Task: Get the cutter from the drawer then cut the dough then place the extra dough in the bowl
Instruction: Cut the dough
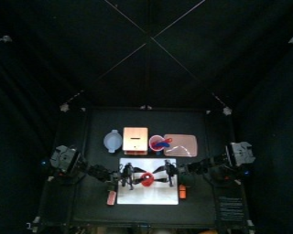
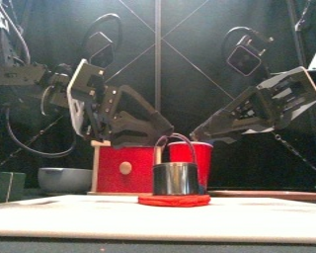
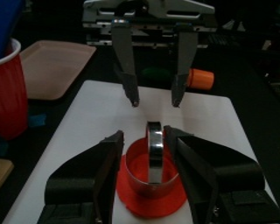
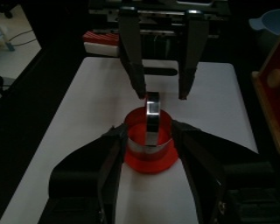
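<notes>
Cutter (image 2: 178,178) stands on the red dough (image 2: 174,200), central on the white cutting board (image 1: 149,196), left gripper (image 3: 146,133) and right gripper (image 4: 150,129) open and empty beside it; an uneven push could tip it, leaving dough uncut.

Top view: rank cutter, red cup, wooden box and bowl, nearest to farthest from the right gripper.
From the right gripper:
1. cutter, on the white board, right beside it.
2. red cup, beside the pink tray behind.
3. wooden box, back centre.
4. bowl, back left.
</notes>
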Robot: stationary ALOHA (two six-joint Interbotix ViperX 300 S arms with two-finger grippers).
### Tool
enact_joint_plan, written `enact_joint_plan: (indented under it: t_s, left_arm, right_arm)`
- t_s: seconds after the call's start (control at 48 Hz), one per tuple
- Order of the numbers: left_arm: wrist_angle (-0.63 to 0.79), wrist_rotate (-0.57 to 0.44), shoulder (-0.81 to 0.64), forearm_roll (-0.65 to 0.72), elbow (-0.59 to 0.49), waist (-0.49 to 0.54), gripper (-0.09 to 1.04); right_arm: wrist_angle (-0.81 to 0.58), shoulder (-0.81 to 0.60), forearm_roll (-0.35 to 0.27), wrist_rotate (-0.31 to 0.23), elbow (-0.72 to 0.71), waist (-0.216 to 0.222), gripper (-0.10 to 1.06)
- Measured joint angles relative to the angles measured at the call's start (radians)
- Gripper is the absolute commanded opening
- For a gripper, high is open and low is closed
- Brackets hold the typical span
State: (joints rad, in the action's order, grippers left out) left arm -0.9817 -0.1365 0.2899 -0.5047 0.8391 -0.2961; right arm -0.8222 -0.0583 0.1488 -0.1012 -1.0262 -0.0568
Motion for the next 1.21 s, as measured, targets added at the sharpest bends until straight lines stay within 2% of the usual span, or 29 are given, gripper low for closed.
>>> enact_joint_plan:
  t_s: [0.125,0.583,0.896,0.958,1.208]
  left_arm:
    - [0.009,0.000,0.005,-0.002,-0.002,-0.002,0.81]
    - [0.058,0.000,0.015,0.009,-0.017,-0.040,0.80]
    - [0.063,0.002,0.015,0.009,-0.018,-0.040,0.78]
    - [0.063,0.000,0.015,0.009,-0.017,-0.037,0.78]
    - [0.063,0.000,0.017,0.009,-0.018,-0.037,0.78]
  right_arm:
    - [0.002,-0.011,0.002,-0.014,0.017,0.000,0.81]
    - [0.051,-0.089,0.000,-0.011,0.083,0.002,0.82]
    - [0.066,-0.089,-0.002,-0.006,0.083,0.000,0.81]
    - [0.078,-0.089,0.005,0.006,0.081,0.000,0.81]
    - [0.155,-0.078,0.017,-0.005,0.087,-0.006,0.81]
